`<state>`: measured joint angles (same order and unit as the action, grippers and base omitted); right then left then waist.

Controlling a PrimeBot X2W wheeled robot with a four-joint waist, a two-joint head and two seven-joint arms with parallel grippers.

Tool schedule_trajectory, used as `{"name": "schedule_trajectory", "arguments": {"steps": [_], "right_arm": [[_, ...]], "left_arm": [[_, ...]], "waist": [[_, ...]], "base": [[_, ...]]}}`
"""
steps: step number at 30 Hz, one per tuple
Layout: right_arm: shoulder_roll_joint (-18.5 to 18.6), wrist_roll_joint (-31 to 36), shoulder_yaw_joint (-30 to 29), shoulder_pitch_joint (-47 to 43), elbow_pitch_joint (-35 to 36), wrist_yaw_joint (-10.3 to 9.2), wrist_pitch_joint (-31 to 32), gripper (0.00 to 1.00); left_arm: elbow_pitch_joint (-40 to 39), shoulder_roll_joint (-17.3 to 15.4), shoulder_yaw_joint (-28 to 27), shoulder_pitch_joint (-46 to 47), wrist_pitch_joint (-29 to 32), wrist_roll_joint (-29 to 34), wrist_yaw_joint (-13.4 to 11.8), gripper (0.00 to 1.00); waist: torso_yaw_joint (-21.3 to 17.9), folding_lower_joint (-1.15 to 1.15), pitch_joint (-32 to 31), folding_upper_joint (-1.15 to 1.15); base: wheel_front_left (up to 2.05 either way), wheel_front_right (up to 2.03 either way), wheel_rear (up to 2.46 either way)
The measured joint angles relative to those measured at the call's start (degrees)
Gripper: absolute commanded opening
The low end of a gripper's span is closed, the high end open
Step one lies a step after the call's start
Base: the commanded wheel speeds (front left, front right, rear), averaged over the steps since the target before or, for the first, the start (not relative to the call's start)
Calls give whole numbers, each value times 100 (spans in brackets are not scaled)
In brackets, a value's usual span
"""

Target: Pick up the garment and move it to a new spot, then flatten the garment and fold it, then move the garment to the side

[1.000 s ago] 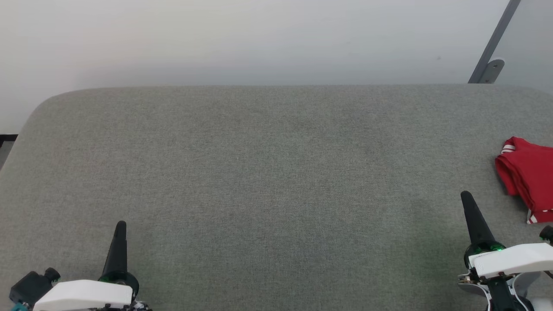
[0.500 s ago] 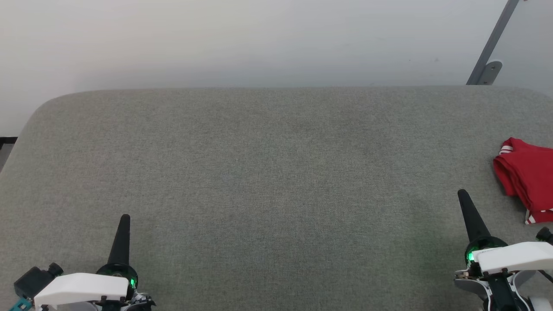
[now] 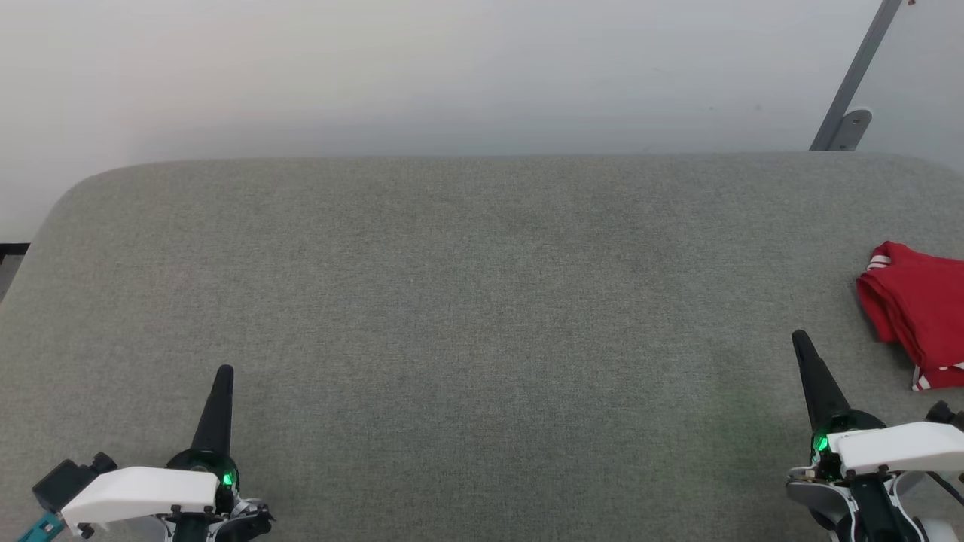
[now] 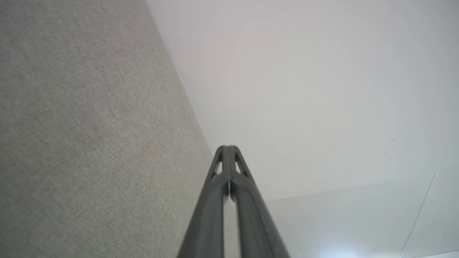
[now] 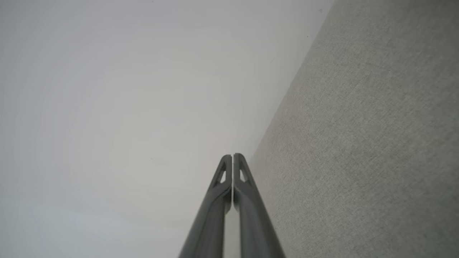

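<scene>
Red garment (image 3: 917,315) folded near grey fabric tabletop's (image 3: 467,316) right edge

The garment (image 3: 915,312) lies on the counter (image 3: 482,301) at your far right, cut off by the head view's edge. Your right pincer (image 3: 798,340) is near it, to its left and closer to you. Your left pincer (image 3: 224,373) is well apart, at the counter's near left. Behind the counter stands the wall (image 3: 452,75), with a slanted bar (image 3: 849,98) at its right.

We take this for a bare test lab: a grey cloth-covered table (image 3: 482,301) against a plain white wall (image 3: 452,68).
</scene>
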<state>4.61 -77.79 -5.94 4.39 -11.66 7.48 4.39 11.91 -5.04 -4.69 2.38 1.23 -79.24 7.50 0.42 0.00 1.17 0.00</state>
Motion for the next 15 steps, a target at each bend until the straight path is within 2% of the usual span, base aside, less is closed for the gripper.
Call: {"name": "schedule_trajectory", "arguments": {"steps": [15], "right_arm": [[-75, -634, -24, 83, -114, 0, 83, 0]], "left_arm": [[87, 69, -25, 154, 191, -614, 0, 0]], "waist": [[-17, 0, -40, 0]], "base": [[0, 0, 0]]}}
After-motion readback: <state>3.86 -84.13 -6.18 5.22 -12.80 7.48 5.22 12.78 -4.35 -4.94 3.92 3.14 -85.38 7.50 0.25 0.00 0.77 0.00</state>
